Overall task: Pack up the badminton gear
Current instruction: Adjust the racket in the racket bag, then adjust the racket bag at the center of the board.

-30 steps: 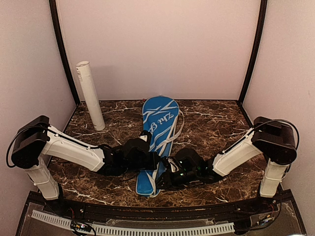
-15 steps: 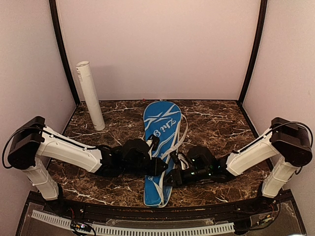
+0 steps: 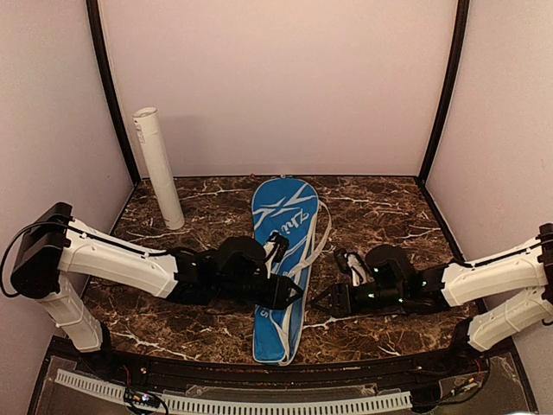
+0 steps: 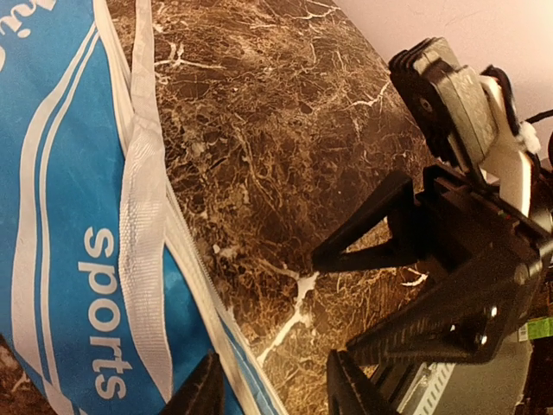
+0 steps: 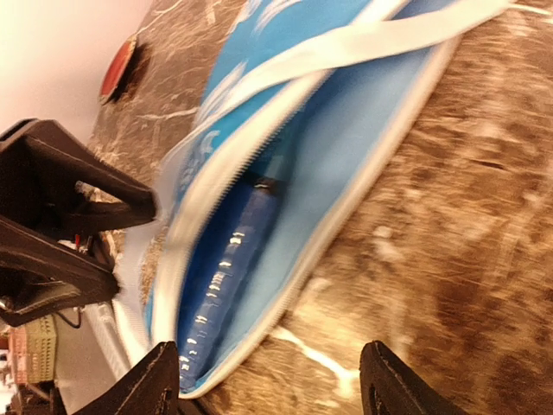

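Right claw (image 3: pixel 320 303) backed off the blue cover (image 3: pixel 282 216); white tube (image 3: pixel 158 169) stands far-left.

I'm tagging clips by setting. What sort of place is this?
Probably a lab robot test cell, not a home: a marble-patterned tabletop boxed in by plain walls and black posts, with a left arm and right arm bolted at its near edge.

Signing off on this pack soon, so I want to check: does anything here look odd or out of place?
Yes. The blue cover gapes open along its zip edge, and a blue racket handle shows inside through the gap. The white tube stands tilted at the far left, outside the cover.
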`<act>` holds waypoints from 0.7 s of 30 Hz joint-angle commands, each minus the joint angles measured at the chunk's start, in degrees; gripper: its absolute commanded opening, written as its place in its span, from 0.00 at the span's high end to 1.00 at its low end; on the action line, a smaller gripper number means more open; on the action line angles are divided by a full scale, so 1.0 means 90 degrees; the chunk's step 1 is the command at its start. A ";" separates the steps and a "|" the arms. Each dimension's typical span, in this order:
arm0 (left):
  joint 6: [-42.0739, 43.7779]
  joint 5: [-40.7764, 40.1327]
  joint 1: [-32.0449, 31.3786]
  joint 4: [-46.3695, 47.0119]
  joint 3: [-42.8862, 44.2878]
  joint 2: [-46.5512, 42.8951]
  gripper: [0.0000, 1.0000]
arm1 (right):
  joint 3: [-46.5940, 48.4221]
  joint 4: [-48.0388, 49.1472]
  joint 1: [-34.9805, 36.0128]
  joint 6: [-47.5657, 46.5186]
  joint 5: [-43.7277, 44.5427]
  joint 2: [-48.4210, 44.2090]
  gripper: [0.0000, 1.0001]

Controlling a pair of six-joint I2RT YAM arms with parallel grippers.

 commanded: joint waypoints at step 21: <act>0.1350 -0.1530 -0.0156 -0.2620 0.2605 0.2193 0.37 | -0.0881 0.0038 -0.0609 0.0554 0.0932 -0.1354 0.23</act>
